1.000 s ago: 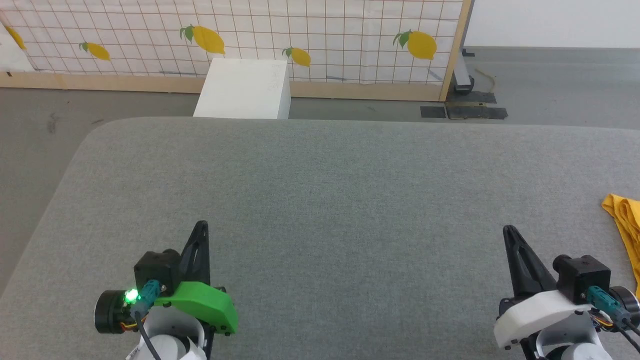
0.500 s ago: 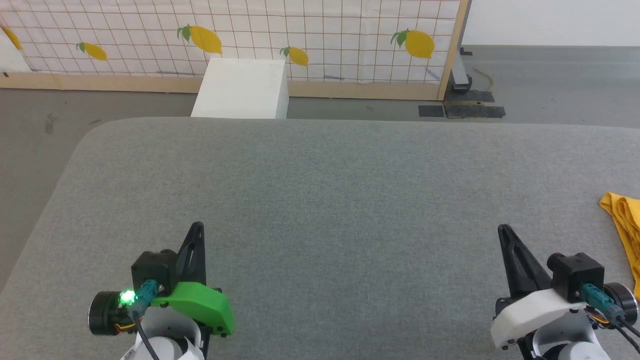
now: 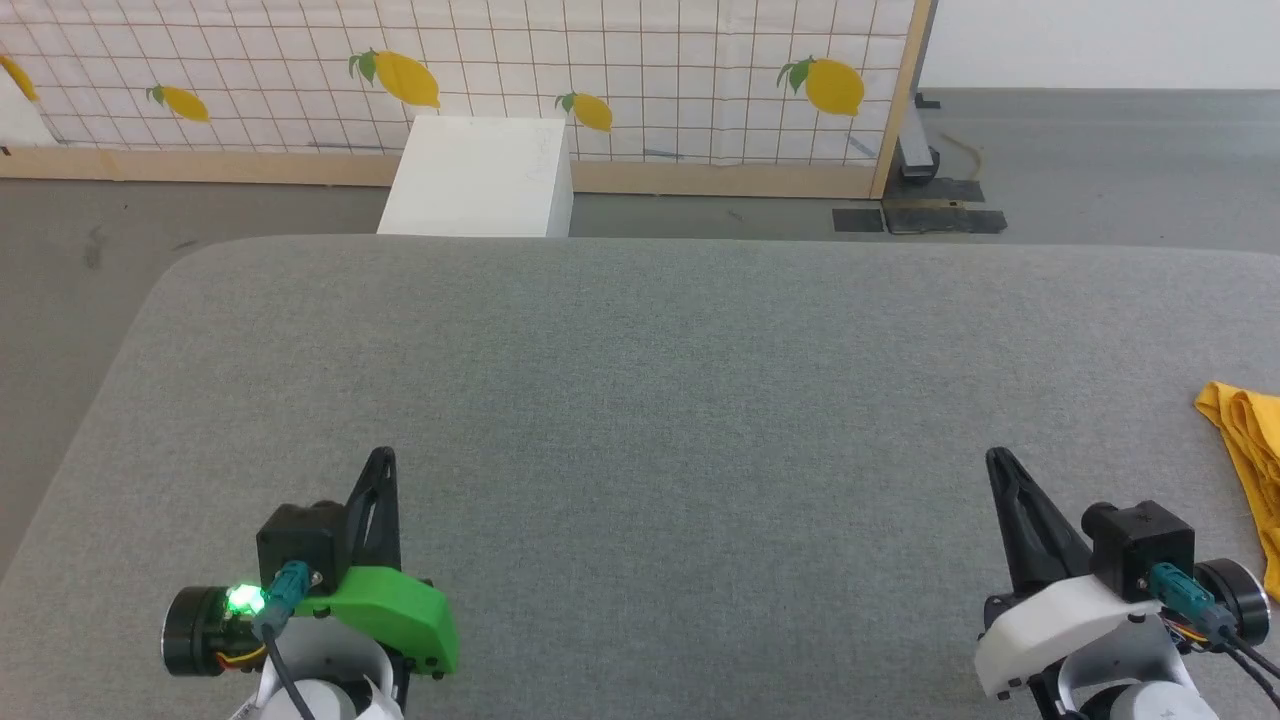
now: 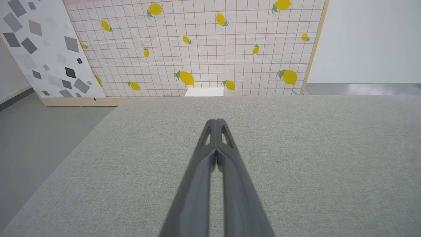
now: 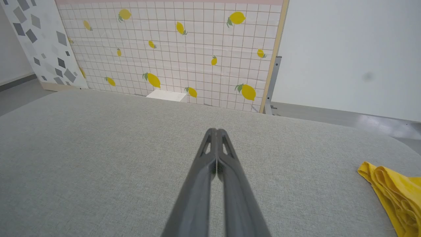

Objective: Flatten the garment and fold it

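Mustard-yellow fabric, bunched in soft folds: that's the garment (image 3: 1240, 470), lying on the grey cloth-topped desk (image 3: 640, 380) off to the right of my right claw (image 3: 995, 460) and a touch ahead of its tip. It runs out past the edge of the head view, so I can't tell how the rest of it lies. Both claws are poised over bare desk, fingers pressed together, nothing in them. My left claw (image 3: 380, 460) is well apart from the cloth, on the far side of the right one.

The step in hand, I reckon, is fetching it. To do that well, I'd turn right first and get the whole garment in sight. Then I'd spread the right claw's fingers before coming down and pinch an edge or corner, not the heap. From there I'd draw it into the open ground between my claws, where both can spread it flat.
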Available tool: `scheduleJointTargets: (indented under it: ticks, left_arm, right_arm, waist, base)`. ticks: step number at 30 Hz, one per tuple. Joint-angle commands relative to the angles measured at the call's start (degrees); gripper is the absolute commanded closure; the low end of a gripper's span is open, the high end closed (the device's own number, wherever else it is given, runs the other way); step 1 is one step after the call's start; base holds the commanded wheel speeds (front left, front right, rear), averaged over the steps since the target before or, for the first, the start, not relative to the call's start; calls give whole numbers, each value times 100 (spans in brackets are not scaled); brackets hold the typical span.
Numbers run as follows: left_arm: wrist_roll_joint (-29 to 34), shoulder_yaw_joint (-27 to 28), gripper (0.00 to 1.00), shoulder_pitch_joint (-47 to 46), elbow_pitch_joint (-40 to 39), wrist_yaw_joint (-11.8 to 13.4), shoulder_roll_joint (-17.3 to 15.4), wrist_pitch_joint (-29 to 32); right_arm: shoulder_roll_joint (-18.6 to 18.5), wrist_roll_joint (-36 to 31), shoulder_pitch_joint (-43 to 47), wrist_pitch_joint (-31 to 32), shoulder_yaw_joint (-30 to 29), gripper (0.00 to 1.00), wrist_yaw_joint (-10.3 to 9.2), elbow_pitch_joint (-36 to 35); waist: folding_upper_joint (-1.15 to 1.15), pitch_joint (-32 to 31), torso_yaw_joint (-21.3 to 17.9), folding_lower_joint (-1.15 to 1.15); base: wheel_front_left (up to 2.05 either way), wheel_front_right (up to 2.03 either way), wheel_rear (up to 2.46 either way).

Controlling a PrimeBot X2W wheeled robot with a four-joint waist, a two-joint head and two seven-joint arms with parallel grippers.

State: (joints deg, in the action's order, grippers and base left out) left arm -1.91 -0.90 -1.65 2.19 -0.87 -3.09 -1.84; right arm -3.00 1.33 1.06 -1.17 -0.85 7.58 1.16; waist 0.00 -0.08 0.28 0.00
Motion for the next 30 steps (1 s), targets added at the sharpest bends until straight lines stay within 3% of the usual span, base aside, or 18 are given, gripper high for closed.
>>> scheduleJointTargets:
  ticks: [1, 30]
  left_arm:
    - [55, 23, 100, 104, -57, 58, 19, 33]
    - [191, 90, 100, 165, -219, 87, 22, 184]
  right_arm:
    - [11, -51, -93, 24, 24, 100, -8, -50]
    - [13, -133, -106, 117, 85, 100, -9, -116]
  waist:
    - [0, 1, -3, 0]
    - [0, 8, -28, 0]
  base:
    - [0, 0, 0]
    - [0, 0, 0]
